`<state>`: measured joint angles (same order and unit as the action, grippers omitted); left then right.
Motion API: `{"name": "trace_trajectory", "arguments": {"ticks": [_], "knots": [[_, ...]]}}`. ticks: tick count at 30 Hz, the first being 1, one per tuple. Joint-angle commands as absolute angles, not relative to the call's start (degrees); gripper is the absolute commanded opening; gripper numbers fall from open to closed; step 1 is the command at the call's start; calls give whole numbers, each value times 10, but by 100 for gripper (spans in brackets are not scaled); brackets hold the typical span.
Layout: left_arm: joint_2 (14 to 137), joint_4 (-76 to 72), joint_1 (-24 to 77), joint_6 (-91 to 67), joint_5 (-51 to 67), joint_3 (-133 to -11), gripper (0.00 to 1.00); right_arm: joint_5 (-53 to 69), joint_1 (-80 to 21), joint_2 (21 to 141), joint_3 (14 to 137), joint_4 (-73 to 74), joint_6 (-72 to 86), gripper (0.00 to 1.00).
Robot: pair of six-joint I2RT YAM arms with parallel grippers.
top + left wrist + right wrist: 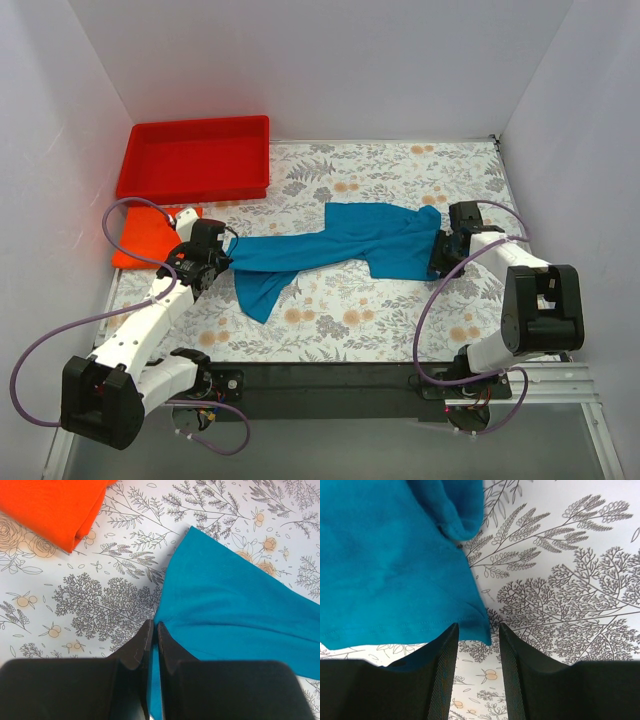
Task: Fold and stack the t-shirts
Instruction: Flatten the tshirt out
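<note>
The flowered tabletop (400, 330) is carrying everything, and the teal-blue t-shirt (370, 240) is lying across the middle of the overhead view. It is being drawn into a long, rumpled band from centre-left to centre-right, with a loose flap trailing down toward the lower left. It is looking light, limp and thin. I am guessing it will sag and bunch wherever it is not supported, so corners and hemmed edges are offering the surest hold.

The red tray (195, 188) is sitting in the upper left, well apart from the teal cloth and not blocking it. Just below it, at the left edge, the orange-red t-shirt (145, 235) is lying as a flat folded pad. It is near the left arm, so a careless sweep there could be dragging it out of shape.

In its own wrist view, the left pincer (152, 627) is pressing together on the teal shirt's left end, with a strip of blue showing between the fingers. The right pincer (478, 626) is standing apart at the shirt's right side. A stitched hem corner is lying in its mouth, and neither finger is clearly pinching the cloth. Purple cables are looping beside both arms, clear of the fabric.
</note>
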<state>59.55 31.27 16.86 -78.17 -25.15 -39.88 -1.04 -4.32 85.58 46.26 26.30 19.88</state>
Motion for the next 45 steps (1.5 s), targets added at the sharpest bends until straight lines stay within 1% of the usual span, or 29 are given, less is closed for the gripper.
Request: {"name": "trace_trajectory", "arguments": {"ticks": [1, 4, 15, 19, 22, 23, 25, 28, 30, 31, 34, 38, 39, 42, 43, 45], "knots": [[585, 311, 165, -775, -252, -395, 0, -4, -33, 857, 456, 235, 211, 45], [584, 312, 165, -775, -252, -395, 0, -4, -32, 862, 448, 225, 209, 44], [589, 312, 165, -774, -252, -395, 0, 50, -29, 860, 430, 224, 208, 34], [588, 312, 165, -774, -252, -394, 0, 45, -29, 860, 431, 234, 206, 34], [589, 311, 164, -773, -251, -395, 0, 39, -29, 860, 428, 235, 203, 31], [590, 311, 165, -773, -251, -394, 0, 36, -30, 862, 428, 235, 203, 28], [590, 311, 165, -773, -252, -394, 0, 33, -30, 864, 427, 235, 200, 26], [591, 311, 165, -774, -253, -393, 0, 29, -30, 867, 426, 232, 193, 20], [596, 307, 165, -775, -252, -393, 0, 27, -29, 867, 423, 223, 190, 9], [601, 305, 165, -776, -251, -393, 0, 26, -29, 867, 423, 216, 187, 2], [631, 303, 165, -783, -250, -409, 0, 32, -28, 870, 432, 200, 186, 1], [699, 296, 164, -791, -243, -468, 0, 39, -23, 880, 496, 196, 183, 1], [715, 295, 164, -791, -243, -490, 0, 38, -22, 883, 542, 196, 181, 1], [791, 303, 163, -787, -250, -602, 0, 27, -18, 896, 625, 205, 178, 1], [813, 308, 163, -785, -253, -675, 0, 26, -11, 900, 688, 211, 178, 1], [870, 325, 162, -772, -267, -753, 0, 25, -6, 913, 769, 238, 180, 1]]}}
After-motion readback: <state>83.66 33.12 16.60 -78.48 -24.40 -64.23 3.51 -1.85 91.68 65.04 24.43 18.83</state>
